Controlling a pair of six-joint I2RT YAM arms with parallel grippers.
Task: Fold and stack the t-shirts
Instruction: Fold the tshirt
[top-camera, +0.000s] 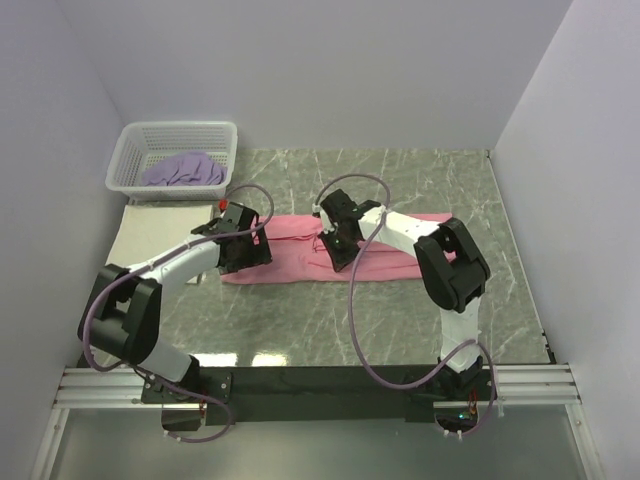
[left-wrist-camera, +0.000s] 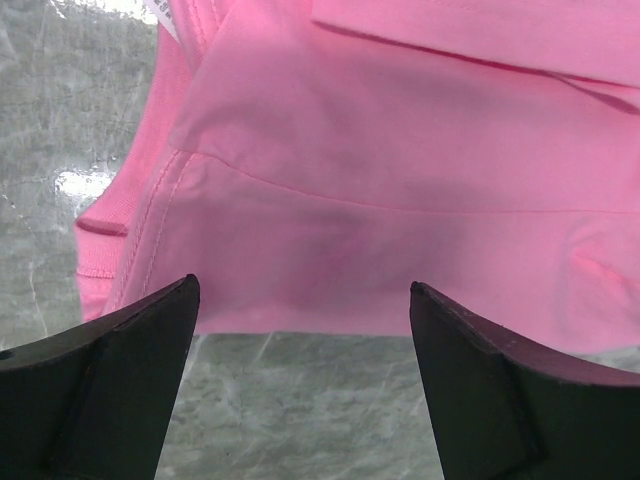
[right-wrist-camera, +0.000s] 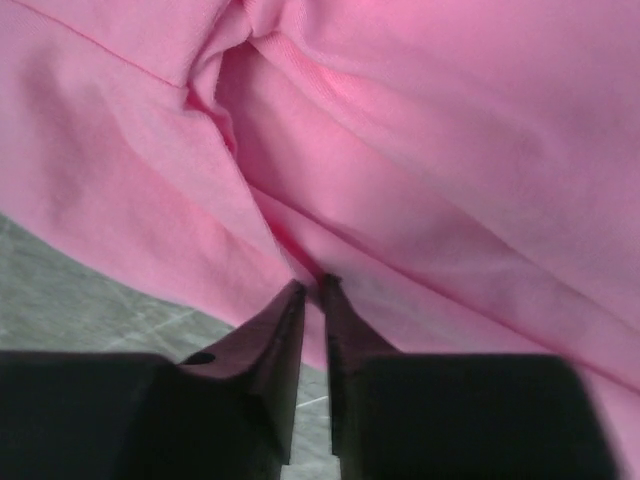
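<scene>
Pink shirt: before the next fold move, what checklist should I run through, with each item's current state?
1. Right gripper pinching the pink shirt: ok, jaws closed on a crease.
2. Left gripper gripping too: not ok, jaws wide open over the near hem.
3. Shirt lying smooth: not ok, bunched creases near the pinch.
4. Lavender shirt out of the way: ok, inside the basket.
5. Cream shirt apart from the pink one: cannot tell, the left arm covers the space between.

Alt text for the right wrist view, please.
The right hand, its fingers pinched almost together, grips a crease at the near edge of the pink t-shirt, which fills most of the view. Grey-green marbled table shows at lower left.
</scene>
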